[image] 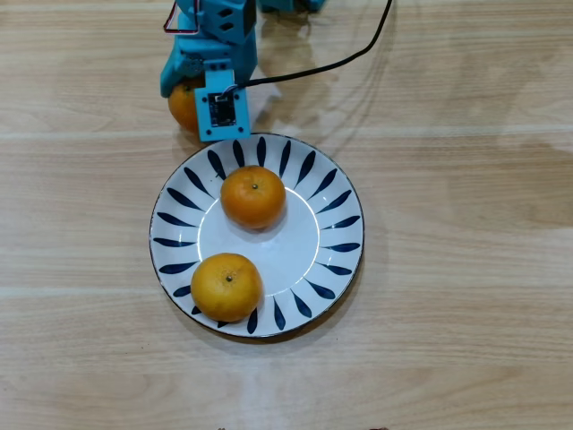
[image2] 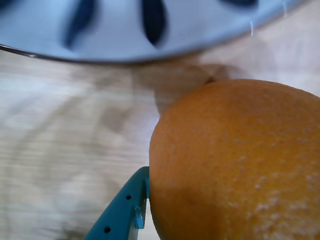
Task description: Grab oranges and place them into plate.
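Currently two oranges sit on the plate. Third orange is just beyond the rim, against one teal finger (whether the fingers grip it, cannot tell).

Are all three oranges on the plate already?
No: in the overhead view only two oranges sit on the plate, while the third orange is beyond its rim, at the pincer.
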Available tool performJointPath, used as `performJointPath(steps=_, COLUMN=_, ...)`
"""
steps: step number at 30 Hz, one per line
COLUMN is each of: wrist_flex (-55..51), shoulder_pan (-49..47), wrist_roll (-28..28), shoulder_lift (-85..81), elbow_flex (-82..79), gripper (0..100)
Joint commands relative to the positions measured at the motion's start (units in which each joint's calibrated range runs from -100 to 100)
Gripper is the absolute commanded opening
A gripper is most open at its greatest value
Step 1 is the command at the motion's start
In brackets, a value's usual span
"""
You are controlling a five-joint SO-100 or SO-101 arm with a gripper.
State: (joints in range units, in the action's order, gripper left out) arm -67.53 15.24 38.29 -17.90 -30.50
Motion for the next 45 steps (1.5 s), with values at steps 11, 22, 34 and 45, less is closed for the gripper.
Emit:
performJointPath(steps=11, wrist_flex=-9.7, shoulder_pan=-14.8, wrist_roll=5.6, shoulder_lift=-4.7, elbow_flex=34.3, gripper=30)
performJointPath(steps=22, wrist_flex=9.5, shoulder_pan=-26.5, wrist_roll=8.0, shoulder_lift=10.5, elbow_flex=33.5, gripper=30)
performJointPath(steps=34, wrist_flex=23.3, shoulder_pan=-26.8, wrist_roll=7.6, shoulder_lift=28.0, elbow_flex=34.4, gripper=30)
performJointPath(steps=45, wrist_flex=23.4, shoulder_pan=-26.8, wrist_roll=7.5, shoulder_lift=31.5, elbow_flex=38.0, gripper=48)
